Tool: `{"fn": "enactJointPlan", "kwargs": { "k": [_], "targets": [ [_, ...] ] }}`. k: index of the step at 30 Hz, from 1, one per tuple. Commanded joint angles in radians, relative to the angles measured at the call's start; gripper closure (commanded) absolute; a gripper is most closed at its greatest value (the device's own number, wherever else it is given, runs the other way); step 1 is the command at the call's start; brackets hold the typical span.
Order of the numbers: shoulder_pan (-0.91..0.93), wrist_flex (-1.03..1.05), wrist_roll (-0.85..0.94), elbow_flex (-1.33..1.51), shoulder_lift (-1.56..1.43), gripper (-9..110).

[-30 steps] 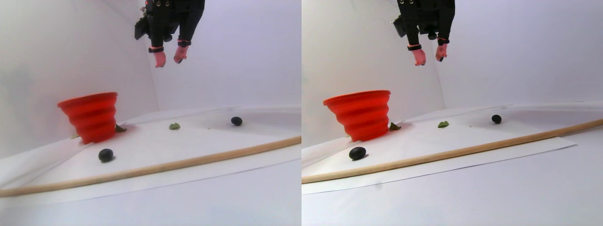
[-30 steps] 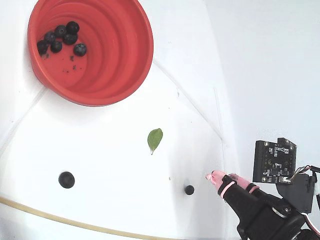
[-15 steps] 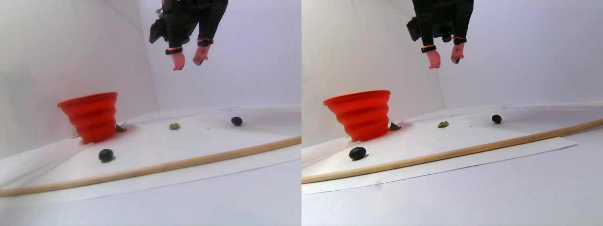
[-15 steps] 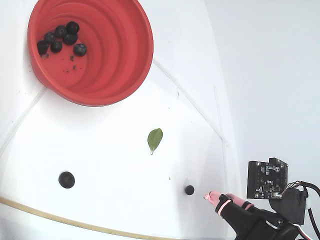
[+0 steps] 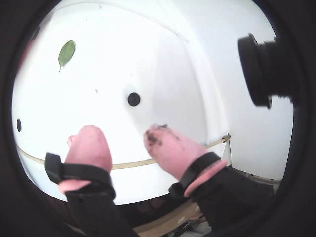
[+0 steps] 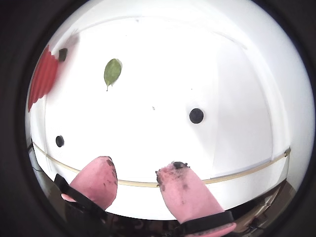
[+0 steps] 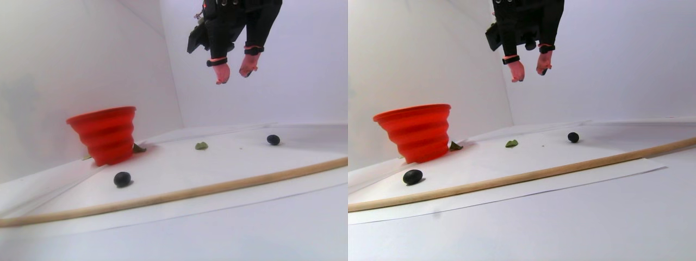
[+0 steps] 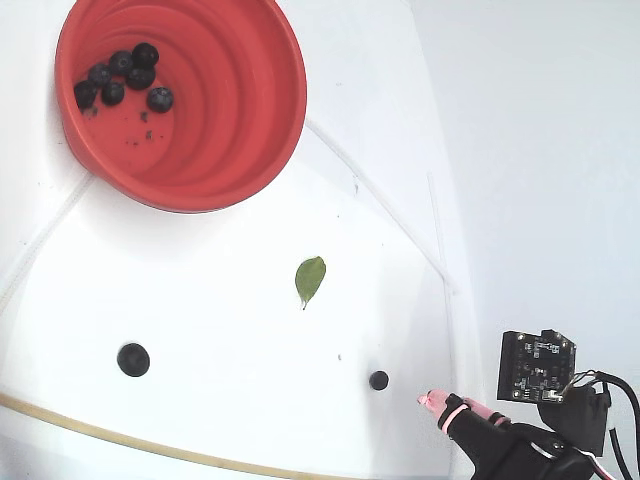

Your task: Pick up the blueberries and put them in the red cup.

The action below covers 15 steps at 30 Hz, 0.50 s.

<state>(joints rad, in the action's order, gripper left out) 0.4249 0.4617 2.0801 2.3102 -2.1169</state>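
The red cup (image 8: 252, 118) stands at the top left of the fixed view with several blueberries (image 8: 125, 72) on its bottom. It also shows in the stereo pair view (image 7: 106, 136) and at the left edge of a wrist view (image 6: 43, 79). Two loose blueberries lie on the white sheet, one near the cup (image 8: 133, 359) (image 7: 122, 179) and a smaller one further right (image 8: 379, 380) (image 7: 273, 140) (image 6: 196, 116) (image 5: 134, 99). My gripper (image 7: 234, 76) (image 6: 138, 165) (image 5: 118, 134) hangs high above the sheet, open and empty. Its pink fingertips (image 6: 174, 174) are berry-stained and sit just short of the smaller berry.
A green leaf (image 8: 310, 279) (image 6: 112, 72) lies between the cup and the smaller berry. Another leaf rests against the cup's base (image 7: 138, 148). A long wooden stick (image 7: 190, 191) runs along the sheet's near edge. White walls stand behind the cup.
The gripper has swung away from the cup, rightward in the stereo pair view and down toward the bottom edge in the fixed view. It stayed open. Berries and cup have not moved.
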Motion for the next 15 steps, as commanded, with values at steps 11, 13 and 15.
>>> {"fn": "enactJointPlan", "kwargs": {
  "k": [11,13,15],
  "targets": [
    [0.058,-0.098,0.015,-0.06,0.094,85],
    [0.064,-0.106,0.014,-0.063,0.104,85],
    [0.071,-0.112,0.014,-0.071,0.117,85]
  ]
}}
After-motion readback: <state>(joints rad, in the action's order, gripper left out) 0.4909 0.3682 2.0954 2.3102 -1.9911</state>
